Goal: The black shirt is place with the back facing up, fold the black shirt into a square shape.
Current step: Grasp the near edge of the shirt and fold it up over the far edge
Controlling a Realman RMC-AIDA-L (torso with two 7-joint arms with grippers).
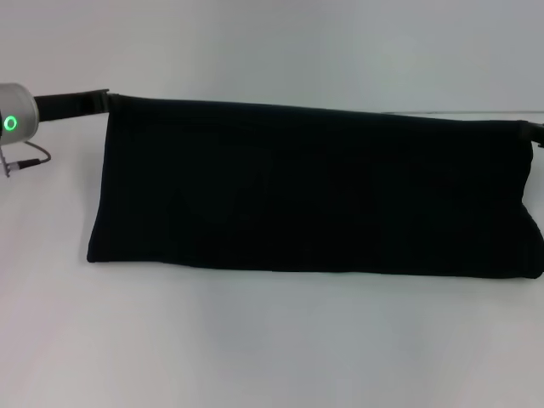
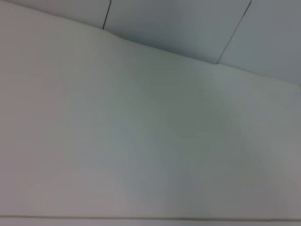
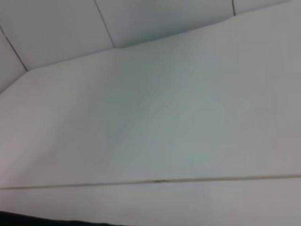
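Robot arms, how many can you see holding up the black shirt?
2. The left gripper is at the black shirt's top left corner, and the right gripper is at its top right corner, mostly cut off by the picture's edge.

Black shirt (image 1: 314, 191) on table (image 1: 255, 340)

My left arm comes in from the left edge, silver wrist (image 1: 15, 119) with its green light on, and its black gripper (image 1: 100, 100) reaches inward. My black right gripper (image 1: 535, 132) barely pokes in at the right edge.
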